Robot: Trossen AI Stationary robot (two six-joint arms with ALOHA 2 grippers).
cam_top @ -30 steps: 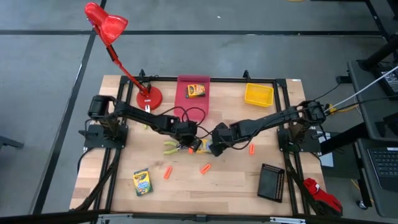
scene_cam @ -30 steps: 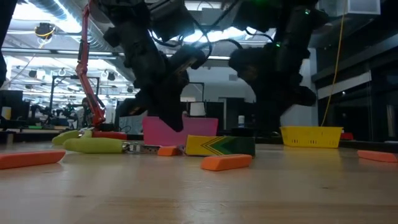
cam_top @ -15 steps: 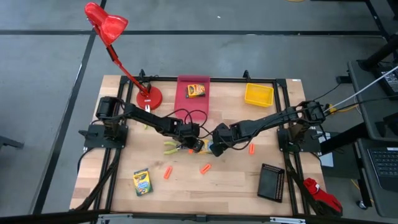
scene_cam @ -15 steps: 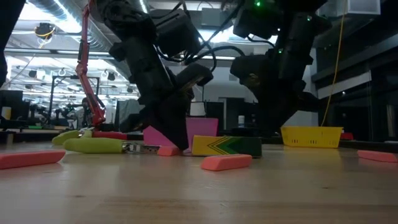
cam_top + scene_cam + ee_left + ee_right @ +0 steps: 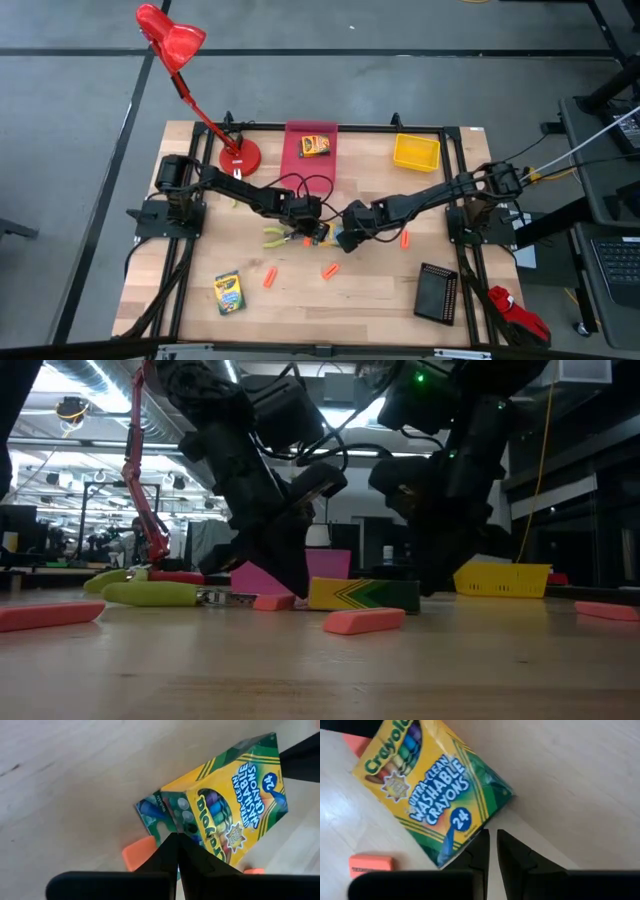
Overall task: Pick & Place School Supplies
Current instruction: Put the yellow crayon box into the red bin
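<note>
A yellow-and-green crayon box (image 5: pixel 326 234) lies flat mid-table between my two grippers. My left gripper (image 5: pixel 306 232) is shut at its left end, with an orange stub (image 5: pixel 137 855) right beside the fingers. My right gripper (image 5: pixel 345 239) is shut at the box's right end (image 5: pixel 485 815). Lime-handled pliers (image 5: pixel 275 237) lie just left of the left gripper. A second crayon box (image 5: pixel 229 293) lies near the table's near left corner. A third (image 5: pixel 314 146) sits in the pink bin. Orange stubs lie loose (image 5: pixel 269 277) (image 5: pixel 329 271) (image 5: pixel 404 238). My left gripper has its shut fingertips (image 5: pixel 175 840) against the crayon box's left end, at the edge where the end flap meets the printed face (image 5: pixel 186 822). It comes slanting down from the table's left. The box lies flat on the table. My right gripper has its tips (image 5: pixel 484 836) at the box's right-end corner (image 5: pixel 470 832), slanting down from the right. Whether they touch the box, I cannot tell.
The red desk lamp's base (image 5: pixel 240 156) stands at the far left. The pink bin (image 5: pixel 311 166) and the yellow bin (image 5: pixel 415 152) sit along the far edge. The black bin (image 5: pixel 437 291) is at the near right. Bare wood lies between the near stubs.
My left gripper has come down and moved toward the table's right, up to the crayon box's left end. The box has slid a little toward the right arm. My right gripper has dropped slightly at the box's right end.
</note>
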